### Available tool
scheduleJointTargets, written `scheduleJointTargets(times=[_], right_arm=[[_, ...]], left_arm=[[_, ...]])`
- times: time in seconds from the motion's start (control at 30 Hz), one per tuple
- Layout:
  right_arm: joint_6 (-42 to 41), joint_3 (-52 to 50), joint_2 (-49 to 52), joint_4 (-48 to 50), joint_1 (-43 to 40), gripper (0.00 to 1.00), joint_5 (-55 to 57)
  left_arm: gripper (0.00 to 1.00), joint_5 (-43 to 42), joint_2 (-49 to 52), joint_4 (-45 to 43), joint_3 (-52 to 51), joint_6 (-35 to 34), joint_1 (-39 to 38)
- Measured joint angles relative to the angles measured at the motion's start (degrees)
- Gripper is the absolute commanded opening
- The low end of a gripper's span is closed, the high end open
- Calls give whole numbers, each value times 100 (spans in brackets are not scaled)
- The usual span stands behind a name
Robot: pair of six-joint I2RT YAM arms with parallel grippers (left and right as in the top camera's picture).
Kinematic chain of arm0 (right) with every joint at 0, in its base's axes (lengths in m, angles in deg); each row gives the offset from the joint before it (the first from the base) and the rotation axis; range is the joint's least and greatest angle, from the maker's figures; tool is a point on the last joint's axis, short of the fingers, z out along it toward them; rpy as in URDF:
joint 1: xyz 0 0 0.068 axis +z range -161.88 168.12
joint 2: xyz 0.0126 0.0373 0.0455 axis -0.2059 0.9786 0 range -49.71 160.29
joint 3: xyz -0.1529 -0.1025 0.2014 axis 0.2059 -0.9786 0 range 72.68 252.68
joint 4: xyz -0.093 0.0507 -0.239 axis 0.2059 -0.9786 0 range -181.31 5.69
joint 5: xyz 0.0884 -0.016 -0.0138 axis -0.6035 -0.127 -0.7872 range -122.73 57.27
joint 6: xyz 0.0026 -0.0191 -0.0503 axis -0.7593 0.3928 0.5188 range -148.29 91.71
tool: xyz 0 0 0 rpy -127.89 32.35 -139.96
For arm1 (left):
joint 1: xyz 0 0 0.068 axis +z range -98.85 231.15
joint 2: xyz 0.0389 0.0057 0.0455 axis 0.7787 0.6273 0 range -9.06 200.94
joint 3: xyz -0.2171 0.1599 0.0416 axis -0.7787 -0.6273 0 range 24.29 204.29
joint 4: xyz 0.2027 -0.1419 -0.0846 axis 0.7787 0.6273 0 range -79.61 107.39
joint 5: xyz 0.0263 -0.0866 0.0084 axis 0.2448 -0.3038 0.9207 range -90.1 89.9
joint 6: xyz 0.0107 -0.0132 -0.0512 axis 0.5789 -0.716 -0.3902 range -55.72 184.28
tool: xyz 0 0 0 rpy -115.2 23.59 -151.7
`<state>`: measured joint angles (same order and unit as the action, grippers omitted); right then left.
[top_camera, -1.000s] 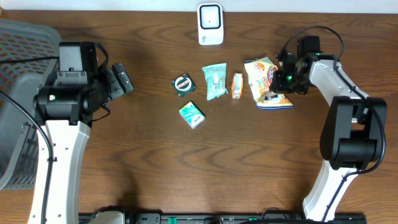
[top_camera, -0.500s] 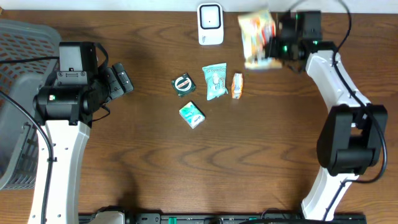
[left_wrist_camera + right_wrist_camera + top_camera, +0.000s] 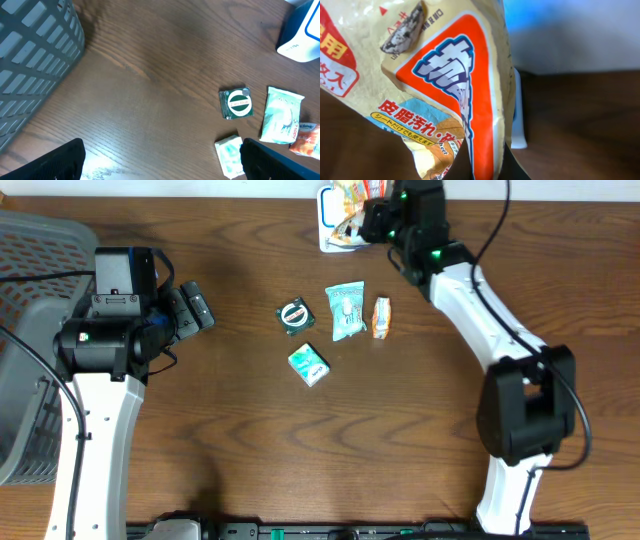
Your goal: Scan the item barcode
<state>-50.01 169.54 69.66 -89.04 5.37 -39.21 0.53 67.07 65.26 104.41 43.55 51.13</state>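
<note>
The right claw (image 3: 370, 210) is gripping a cream and orange bag (image 3: 350, 198), its fingers pinched shut on the bag's edge. It is holding the bag off the table (image 3: 250, 440), directly over the white barcode scanner (image 3: 327, 238) and covering most of it from above. In the right wrist view the printed face of the bag (image 3: 445, 75) is filling the frame, with a strip of the scanner (image 3: 519, 120) showing just behind it.

Toward the robot from the scanner, four small items are lying on the table: a square green and white packet (image 3: 293, 315), a pale teal pouch (image 3: 346, 310), a small orange packet (image 3: 381, 318) and a green and white box (image 3: 310, 364).

Well to the scanner's left, the left claw (image 3: 198, 305) is hanging with its jaws spread wide and gripping nothing, near a grey basket (image 3: 25, 260).
</note>
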Motion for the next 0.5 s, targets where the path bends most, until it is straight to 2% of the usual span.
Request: scheduleJointTargets(times=[0.23, 0.5], right_arm=[[-44, 11, 654, -20, 52, 1, 658], [-42, 59, 680, -422, 103, 1, 953]], left_arm=[[98, -2, 0, 0, 0, 0, 0], [98, 0, 0, -2, 0, 0, 0]])
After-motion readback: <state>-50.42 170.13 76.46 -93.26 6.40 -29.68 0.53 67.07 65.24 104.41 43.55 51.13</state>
